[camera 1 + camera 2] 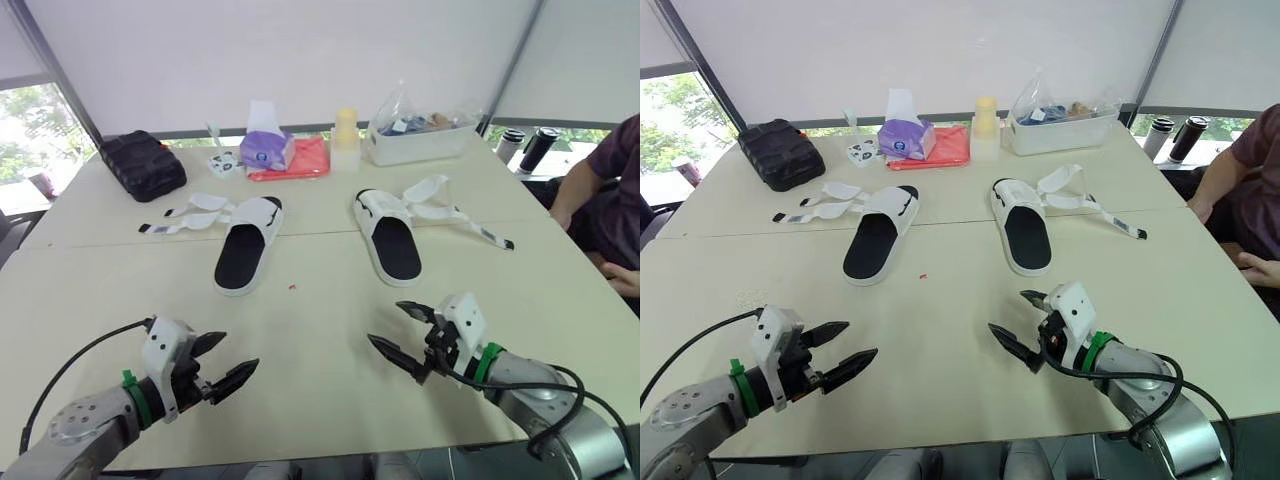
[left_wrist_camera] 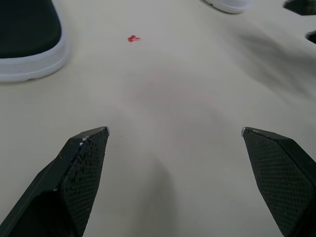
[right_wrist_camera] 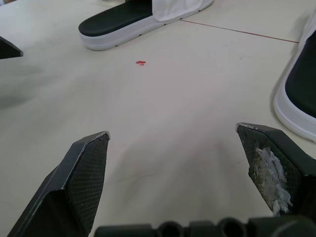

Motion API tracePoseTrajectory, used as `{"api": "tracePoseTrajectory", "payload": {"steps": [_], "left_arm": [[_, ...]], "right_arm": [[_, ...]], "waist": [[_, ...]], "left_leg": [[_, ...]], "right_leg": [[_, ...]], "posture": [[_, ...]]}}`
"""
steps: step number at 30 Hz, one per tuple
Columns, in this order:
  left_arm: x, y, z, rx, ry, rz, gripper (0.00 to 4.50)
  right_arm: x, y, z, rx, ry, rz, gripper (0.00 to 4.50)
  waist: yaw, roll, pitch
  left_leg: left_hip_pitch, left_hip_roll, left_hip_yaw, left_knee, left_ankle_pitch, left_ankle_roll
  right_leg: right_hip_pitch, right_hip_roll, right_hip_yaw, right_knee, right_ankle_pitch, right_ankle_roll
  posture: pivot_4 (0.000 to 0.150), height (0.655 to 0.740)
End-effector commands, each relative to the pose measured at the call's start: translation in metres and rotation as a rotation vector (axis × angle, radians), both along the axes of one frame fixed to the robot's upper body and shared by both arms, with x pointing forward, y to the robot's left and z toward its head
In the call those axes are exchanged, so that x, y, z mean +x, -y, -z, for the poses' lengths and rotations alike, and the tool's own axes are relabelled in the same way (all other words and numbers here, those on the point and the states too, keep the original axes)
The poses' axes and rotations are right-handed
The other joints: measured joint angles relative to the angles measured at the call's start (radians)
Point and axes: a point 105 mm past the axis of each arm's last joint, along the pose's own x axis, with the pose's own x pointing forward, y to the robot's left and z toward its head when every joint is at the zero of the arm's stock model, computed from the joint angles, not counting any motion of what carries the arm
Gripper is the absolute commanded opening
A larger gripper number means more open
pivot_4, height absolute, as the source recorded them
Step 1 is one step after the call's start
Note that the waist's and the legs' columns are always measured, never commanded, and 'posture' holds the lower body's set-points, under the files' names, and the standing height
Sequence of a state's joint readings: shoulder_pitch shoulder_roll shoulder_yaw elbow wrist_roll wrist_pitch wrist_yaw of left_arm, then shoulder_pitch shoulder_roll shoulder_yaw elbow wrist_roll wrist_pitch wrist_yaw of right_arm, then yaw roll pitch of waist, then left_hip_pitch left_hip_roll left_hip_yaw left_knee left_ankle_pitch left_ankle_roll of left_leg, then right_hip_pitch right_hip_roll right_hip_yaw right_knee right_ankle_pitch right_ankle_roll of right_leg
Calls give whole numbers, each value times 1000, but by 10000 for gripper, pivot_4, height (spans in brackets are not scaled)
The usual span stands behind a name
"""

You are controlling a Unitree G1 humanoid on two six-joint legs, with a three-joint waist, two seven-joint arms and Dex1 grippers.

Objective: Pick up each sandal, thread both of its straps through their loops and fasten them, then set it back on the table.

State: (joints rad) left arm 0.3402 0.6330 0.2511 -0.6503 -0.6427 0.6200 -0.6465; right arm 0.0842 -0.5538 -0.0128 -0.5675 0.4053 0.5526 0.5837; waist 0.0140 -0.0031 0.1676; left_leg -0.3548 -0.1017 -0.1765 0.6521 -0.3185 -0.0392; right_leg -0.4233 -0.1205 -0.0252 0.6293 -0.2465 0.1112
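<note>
Beige all over: found the surface (image 1: 320, 300) spreading beneath and far beyond both claws. Noted a person's sleeve (image 1: 615, 160) at the surface's edge, well out past the right claw (image 1: 384, 322) on its outer side. Saw a black case (image 1: 143, 163) far ahead of the left claw (image 1: 241, 350), toward its outer side. Spotted a clear bin (image 1: 420, 142) far ahead of the right claw, its contents too small to tell. Found the left sandal (image 1: 240, 255) lying flat well ahead of the left claw, black footbed up, its white straps (image 1: 195, 212) unfastened and splayed on the surface toward that claw's outer side. Found the right sandal (image 1: 393, 245) lying flat ahead of the right claw, its loose straps (image 1: 440, 205) splayed toward that claw's outer side. Caught both claws low over the bare surface, well apart from each other, each with fingers spread wide and gripping nothing. Noted a tissue box (image 1: 265, 148) and a red pouch (image 1: 305, 160) far ahead, between the two claws' lines. Picked out a tiny red speck (image 1: 291, 287) ahead of the left claw, just beside the left sandal's heel.
</note>
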Motion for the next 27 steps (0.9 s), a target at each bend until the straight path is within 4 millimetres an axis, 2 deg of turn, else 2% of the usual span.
{"api": "tracePoseTrajectory", "payload": {"steps": [1, 13, 20, 27], "left_arm": [[-1, 6, -9, -8, 45, 37, 45000], [5, 8, -10, -41, 47, 17, 45000], [10, 7, -18, -79, 54, -3, 45000], [13, 8, -17, -56, 55, 16, 45000]], "right_arm": [[2, -5, -8, 17, 42, -10, 44762], [-9, -12, -6, 35, 8, -32, 44762], [-2, -9, -13, 23, 56, -2, 44762], [9, -6, -16, -64, 163, 32, 44762]], "waist": [[0, 0, 0], [0, 0, 0], [-1, 0, 0], [0, 0, 0]], "left_leg": [[0, 0, 0, 0, 0, 0], [0, 1, 3, 0, 0, 0], [1, 2, 4, 0, 0, 0], [1, 2, 5, 0, 0, 0]], "right_leg": [[0, 0, 0, 0, 0, 0], [-1, 1, 3, 0, 0, 0], [-1, 1, 4, 0, 1, 0], [-2, 2, 5, 0, 1, 0]], "posture": [[1500, 7400], [1500, 7400], [1500, 7400], [1500, 7400]]}}
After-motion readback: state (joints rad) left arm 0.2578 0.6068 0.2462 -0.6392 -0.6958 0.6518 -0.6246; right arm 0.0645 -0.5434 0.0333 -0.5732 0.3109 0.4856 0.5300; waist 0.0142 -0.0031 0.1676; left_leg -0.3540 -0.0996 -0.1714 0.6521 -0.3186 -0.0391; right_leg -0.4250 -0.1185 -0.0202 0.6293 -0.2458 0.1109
